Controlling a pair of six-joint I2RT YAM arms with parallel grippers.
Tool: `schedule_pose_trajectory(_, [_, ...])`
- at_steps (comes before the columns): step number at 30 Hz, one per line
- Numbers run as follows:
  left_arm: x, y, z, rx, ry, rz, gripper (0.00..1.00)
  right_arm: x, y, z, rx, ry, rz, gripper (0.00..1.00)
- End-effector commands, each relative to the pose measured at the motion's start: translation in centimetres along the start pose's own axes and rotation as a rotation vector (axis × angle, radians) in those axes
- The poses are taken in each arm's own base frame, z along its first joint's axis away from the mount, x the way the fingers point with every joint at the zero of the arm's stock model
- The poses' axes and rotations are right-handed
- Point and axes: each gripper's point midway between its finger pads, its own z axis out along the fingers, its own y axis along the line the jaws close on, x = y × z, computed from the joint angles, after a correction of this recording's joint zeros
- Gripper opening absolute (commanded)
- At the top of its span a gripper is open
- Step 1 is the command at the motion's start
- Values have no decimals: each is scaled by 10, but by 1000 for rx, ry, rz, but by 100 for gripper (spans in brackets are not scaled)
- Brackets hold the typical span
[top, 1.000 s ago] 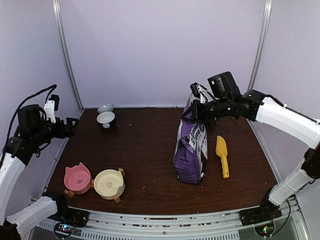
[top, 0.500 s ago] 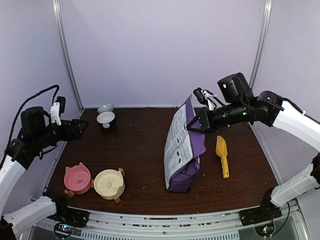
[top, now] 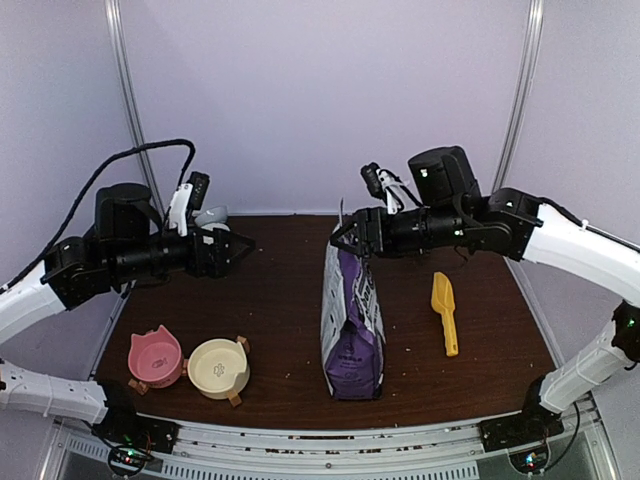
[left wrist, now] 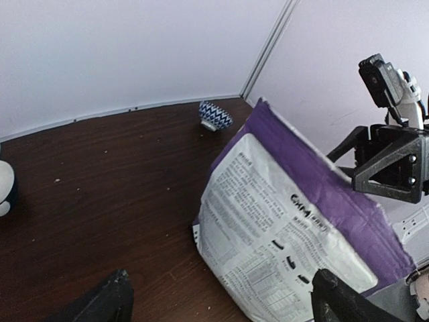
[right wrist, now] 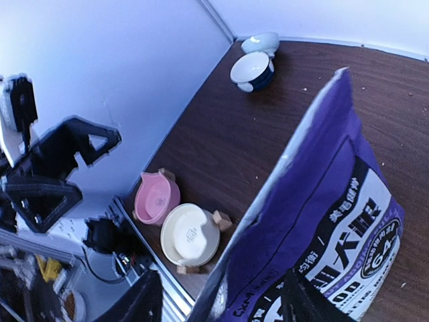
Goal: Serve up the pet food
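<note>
Two claws were seen from above, facing each other over the dark table (top: 280, 290). The left claw (top: 238, 248) was held spread wide in the air, with nothing in it. The right claw (top: 346, 234) was set at the top edge of the upright purple bag (top: 350, 320), its fingers parted. A yellow scoop (top: 445, 312) lay to the right of the bag, and a pink bowl (top: 155, 355) and a cream bowl (top: 218, 367) stood side by side at the front left.

From the left wrist, the bag's white printed panel was faced — a blue-patterned bowl (left wrist: 216, 115) stood beyond it.

From the right wrist, the bag's top edge was seen between the parted fingers, not clamped. The pet food was shown loose in no view — whether it lay inside the bag could not be told.
</note>
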Motion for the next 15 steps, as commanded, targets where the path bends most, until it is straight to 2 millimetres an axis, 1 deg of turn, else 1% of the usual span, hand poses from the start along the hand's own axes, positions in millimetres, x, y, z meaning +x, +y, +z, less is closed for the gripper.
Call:
schedule_pose_trajectory(1, [-49, -41, 2, 99, -111, -20, 95, -43, -8, -49, 88, -191, -10, 71])
schedule_pose_trajectory(5, [-55, -56, 9, 138, -94, -26, 95, -48, -32, -78, 178, -266, 22, 83])
schedule_pose_trajectory(7, [-57, -61, 11, 151, -84, -18, 95, -40, -49, -85, 224, -283, 48, 87])
schedule_pose_trajectory(9, [-55, -65, 14, 146, -56, -9, 95, -32, -62, -90, 259, -304, 69, 88])
schedule_pose_trajectory(11, [-53, -69, 16, 142, -39, -3, 95, -20, -72, -87, 268, -295, 85, 88])
schedule_pose_trajectory(13, [-52, -73, 17, 145, -32, -12, 95, -8, -71, -82, 234, -272, 98, 88])
schedule_pose_trajectory(15, [-50, -78, 20, 152, -23, -30, 95, 0, -65, -78, 189, -269, 110, 88])
